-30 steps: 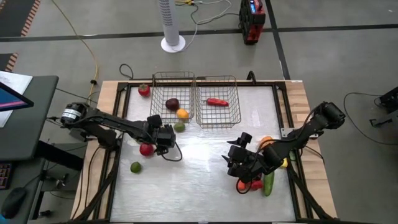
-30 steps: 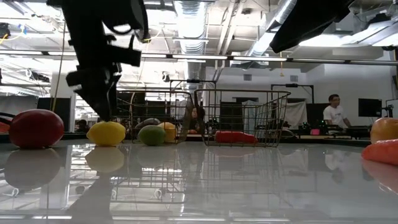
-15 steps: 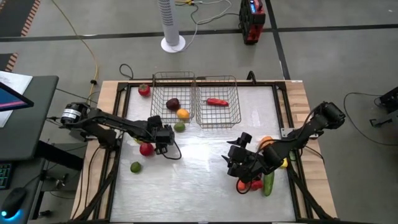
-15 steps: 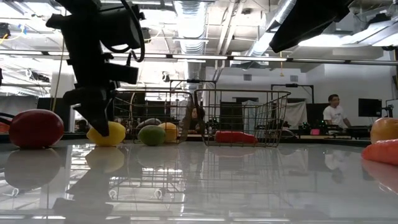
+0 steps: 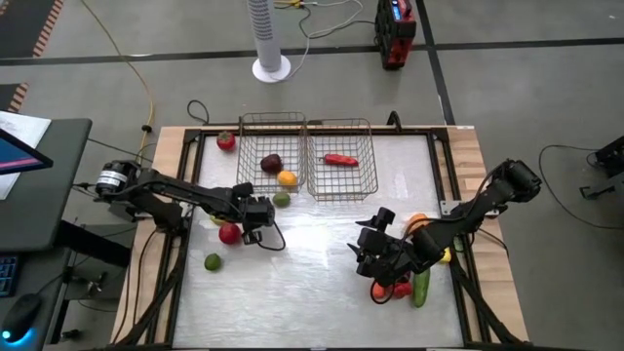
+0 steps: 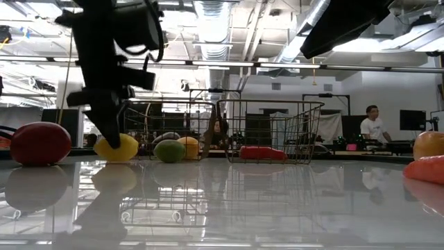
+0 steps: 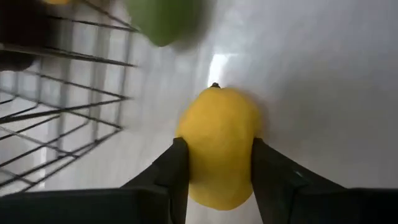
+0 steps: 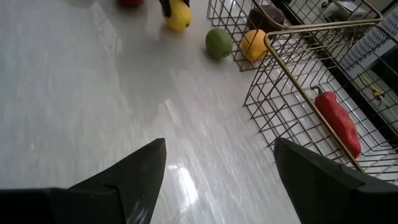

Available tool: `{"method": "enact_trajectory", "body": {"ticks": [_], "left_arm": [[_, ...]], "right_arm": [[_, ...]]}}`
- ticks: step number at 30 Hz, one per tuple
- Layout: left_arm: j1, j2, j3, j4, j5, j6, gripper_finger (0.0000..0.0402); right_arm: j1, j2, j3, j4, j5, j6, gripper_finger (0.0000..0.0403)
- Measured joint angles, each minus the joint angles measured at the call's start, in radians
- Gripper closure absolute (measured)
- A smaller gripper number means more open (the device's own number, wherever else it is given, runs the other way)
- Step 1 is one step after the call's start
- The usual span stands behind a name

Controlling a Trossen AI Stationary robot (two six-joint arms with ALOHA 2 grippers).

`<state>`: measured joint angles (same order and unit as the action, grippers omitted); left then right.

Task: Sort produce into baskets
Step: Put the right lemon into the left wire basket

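Observation:
A yellow lemon (image 7: pixel 217 149) lies on the table just in front of the left basket (image 5: pixel 271 156), which holds a dark apple (image 5: pixel 270 163) and an orange (image 5: pixel 286 178). My left gripper (image 7: pixel 214 180) is shut on the lemon; in the high view the gripper (image 5: pixel 253 218) hides it. The lemon also shows in the low view (image 6: pixel 116 148). A lime (image 5: pixel 281 200), a red apple (image 5: pixel 230 233) and another lime (image 5: pixel 212 261) lie nearby. The right basket (image 5: pixel 341 161) holds a red chili (image 5: pixel 340 160). My right gripper (image 5: pixel 370 255) is open and empty at the table's right. My left gripper pinches the lemon by its two long sides (image 7: pixel 186 155) between its two fingers (image 7: pixel 171 171). The fingers come from above, slanting down, and lie along the lemon, whose pointed end (image 7: pixel 214 86) points away from them. The lemon's underside rests on the table.
Beside my right gripper lie an orange (image 5: pixel 417 222), a cucumber (image 5: pixel 421 288), a yellow piece (image 5: pixel 446 255) and red pieces (image 5: pixel 388 290). A red piece (image 5: pixel 225 141) lies left of the left basket. Bare table lies between the two arms. A person (image 6: pixel 374 125) stands in the room behind.
My left gripper has come down onto the lemon, and its fingers now stand at the lemon's sides. The lemon stays on the table.

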<state>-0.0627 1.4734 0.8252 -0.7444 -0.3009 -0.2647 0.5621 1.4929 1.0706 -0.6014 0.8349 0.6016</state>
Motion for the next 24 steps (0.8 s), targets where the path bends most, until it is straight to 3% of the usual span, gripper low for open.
{"method": "enact_trajectory", "body": {"ticks": [3, 13, 24], "left_arm": [[-0.018, -0.01, 0.071, -0.048, -0.003, 0.002, 0.0277], [-0.039, -0.018, 0.316, -0.182, -0.155, 0.042, 0.0274], [-0.009, -0.018, 0.418, -0.106, -0.633, 0.243, 0.0273]], "right_arm": [[0.0, 0.0, 0.0, 0.0, 0.0, 0.0, 0.0079], [0.0, 0.0, 0.0, 0.005, 0.0, 0.0, 0.0079], [0.0, 0.0, 0.0, 0.005, 0.0, -0.004, 0.0079]]}}
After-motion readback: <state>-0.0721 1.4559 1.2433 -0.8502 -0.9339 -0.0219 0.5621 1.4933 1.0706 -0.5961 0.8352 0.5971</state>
